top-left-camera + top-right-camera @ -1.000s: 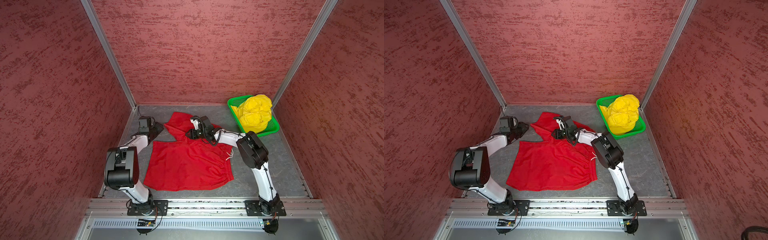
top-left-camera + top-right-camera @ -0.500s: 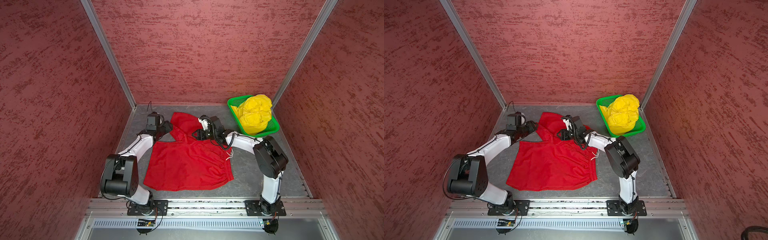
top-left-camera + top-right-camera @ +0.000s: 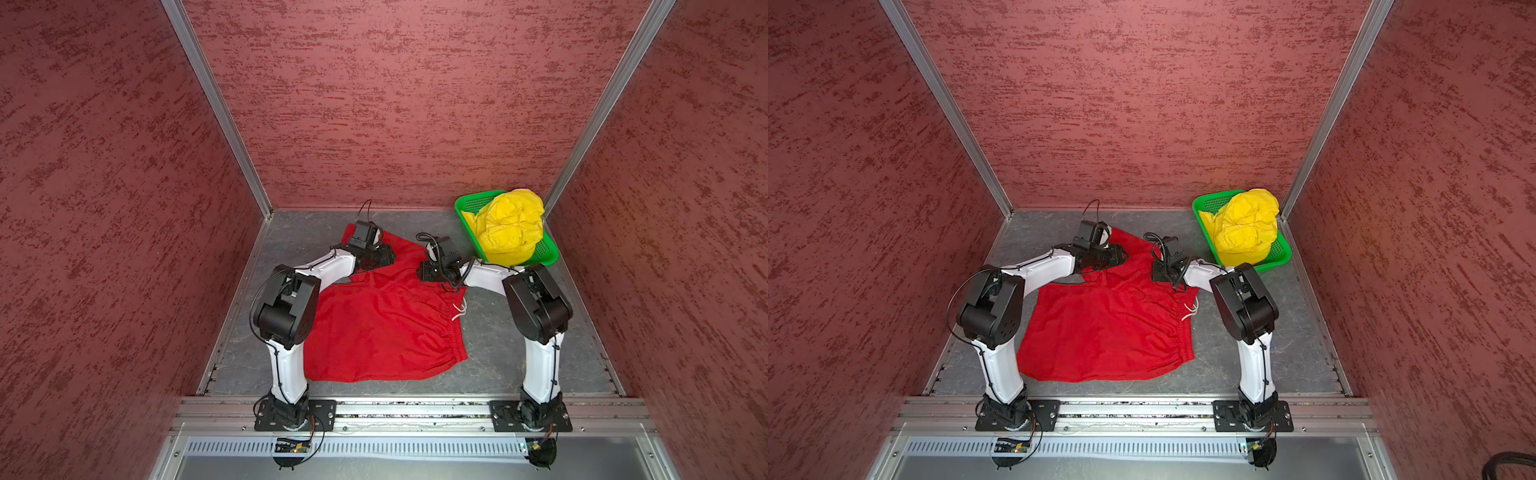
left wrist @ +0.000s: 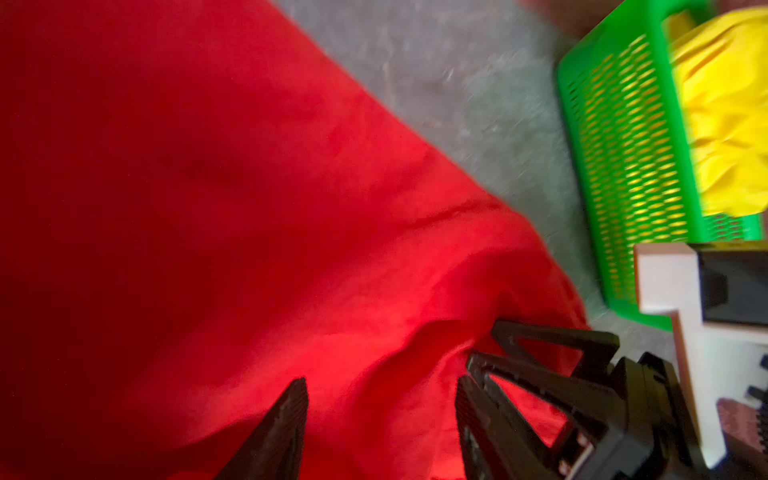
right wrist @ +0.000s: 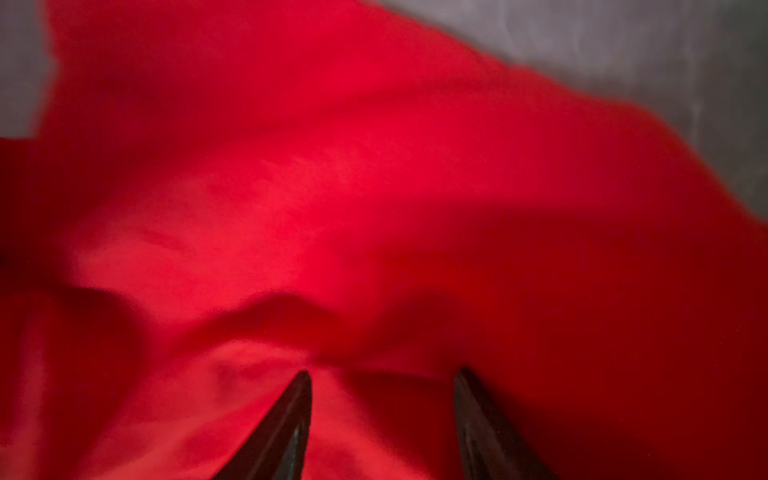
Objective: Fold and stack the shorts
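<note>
The red shorts (image 3: 382, 328) lay spread in the middle of the counter (image 3: 498, 340), one leg reaching toward the far edge, while the yellow shorts (image 3: 509, 226) sat crumpled in the green basket (image 3: 545, 254) at the far right corner. The left hand (image 4: 380, 388) and the right hand (image 5: 382, 378), both spread and pinching nothing, hung just over that far leg, probably to grasp it for folding.

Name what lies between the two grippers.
Only a strip of the red shorts lies between the left gripper and the right gripper; both top views show it.
</note>
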`<state>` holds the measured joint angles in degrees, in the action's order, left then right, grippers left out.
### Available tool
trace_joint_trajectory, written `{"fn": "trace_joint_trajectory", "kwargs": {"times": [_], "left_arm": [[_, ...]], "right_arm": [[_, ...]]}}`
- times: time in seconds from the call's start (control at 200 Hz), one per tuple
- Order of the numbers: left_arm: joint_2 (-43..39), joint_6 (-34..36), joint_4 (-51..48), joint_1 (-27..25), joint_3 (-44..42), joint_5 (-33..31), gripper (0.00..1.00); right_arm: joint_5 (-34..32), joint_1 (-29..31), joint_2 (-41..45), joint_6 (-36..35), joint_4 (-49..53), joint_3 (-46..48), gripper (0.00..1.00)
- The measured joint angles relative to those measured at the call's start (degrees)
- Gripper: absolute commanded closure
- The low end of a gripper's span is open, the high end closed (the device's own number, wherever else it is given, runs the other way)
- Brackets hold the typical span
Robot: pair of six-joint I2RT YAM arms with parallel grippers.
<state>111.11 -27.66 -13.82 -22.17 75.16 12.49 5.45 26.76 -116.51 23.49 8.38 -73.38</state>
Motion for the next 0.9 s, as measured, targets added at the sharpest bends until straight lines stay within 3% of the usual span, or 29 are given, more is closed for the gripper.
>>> {"fn": "trace_joint_trajectory", "kwargs": {"times": [0.281,0.581,0.751,0.897], "left_arm": [[-1.0,0.1,-1.3,7.6,-7.8,-3.4,0.4],[-14.4,0.6,-1.9,18.7,-17.0,-7.1,0.33],[-21.7,1.2,-1.5,18.6,-17.4,-6.3,0.35],[-20.4,1.5,-1.1,16.6,-15.5,-5.1,0.36]], "right_arm": [[-2.3,-1.8,-8.2,-2.1,1.6,-11.5,0.43],[-1.1,-4.3,-11.8,-3.9,5.3,-19.1,0.42],[2.1,-4.6,-1.5,-3.4,4.0,-9.9,0.44],[5.0,-3.5,10.4,-1.8,-0.7,-0.7,0.45]]}}
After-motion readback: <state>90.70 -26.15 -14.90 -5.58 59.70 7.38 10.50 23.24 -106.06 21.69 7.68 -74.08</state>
